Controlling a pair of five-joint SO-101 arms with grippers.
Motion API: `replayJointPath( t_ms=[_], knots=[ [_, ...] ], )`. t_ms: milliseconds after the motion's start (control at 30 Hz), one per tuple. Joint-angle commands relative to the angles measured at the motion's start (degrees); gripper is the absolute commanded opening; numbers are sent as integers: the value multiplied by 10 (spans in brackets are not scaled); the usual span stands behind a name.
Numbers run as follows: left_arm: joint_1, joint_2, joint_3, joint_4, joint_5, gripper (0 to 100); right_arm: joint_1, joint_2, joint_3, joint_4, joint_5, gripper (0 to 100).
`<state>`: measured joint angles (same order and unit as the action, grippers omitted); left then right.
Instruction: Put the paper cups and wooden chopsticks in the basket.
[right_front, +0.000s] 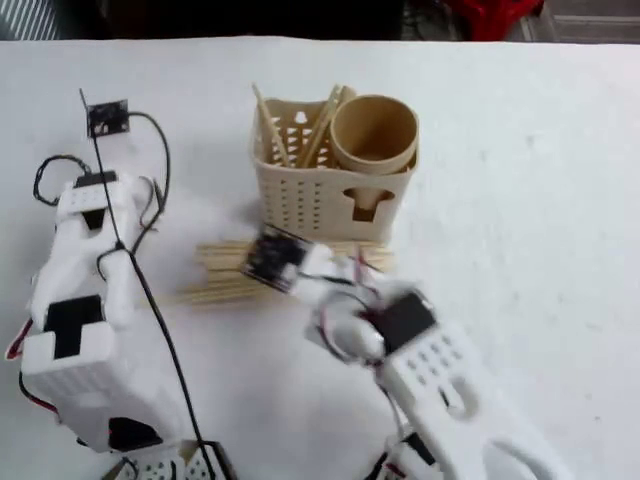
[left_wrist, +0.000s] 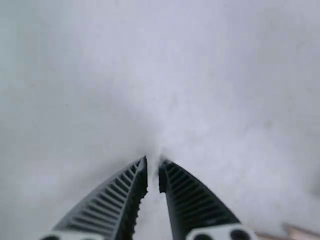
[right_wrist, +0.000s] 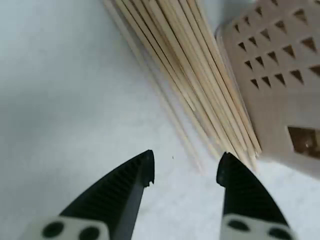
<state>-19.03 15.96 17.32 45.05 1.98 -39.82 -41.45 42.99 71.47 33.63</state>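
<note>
A beige perforated basket (right_front: 325, 195) stands mid-table with a brown paper cup (right_front: 375, 132) and a few wooden chopsticks (right_front: 300, 125) upright inside it. A pile of loose chopsticks (right_front: 215, 272) lies flat on the table along the basket's front. My right gripper (right_wrist: 186, 167) is open, low over the table just short of the pile of chopsticks (right_wrist: 190, 75), with nothing between its fingers. The basket wall (right_wrist: 280, 75) is close beside it. My left gripper (left_wrist: 152, 164) is shut and empty over bare white table.
The left arm (right_front: 85, 260) sits folded at the table's left side with black cables (right_front: 150, 300) trailing across the surface. The right arm (right_front: 420, 350) stretches in from the front right. White tabletop (right_front: 520, 200) lies open right of the basket.
</note>
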Motion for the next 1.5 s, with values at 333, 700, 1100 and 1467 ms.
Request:
replayJointPath(
  t_ms=[333,700,1100,1467],
  knots=[
    [-15,0,-32,-21,7,62,-14,313,-70,-197,164,213],
    [-12,0,-32,-21,7,62,-11,420,-70,-251,174,211],
    [-12,0,-29,-21,7,62,5,434,-70,-197,154,84],
    [-12,0,-28,-21,7,62,110,433,-71,-158,153,20]
  ],
)
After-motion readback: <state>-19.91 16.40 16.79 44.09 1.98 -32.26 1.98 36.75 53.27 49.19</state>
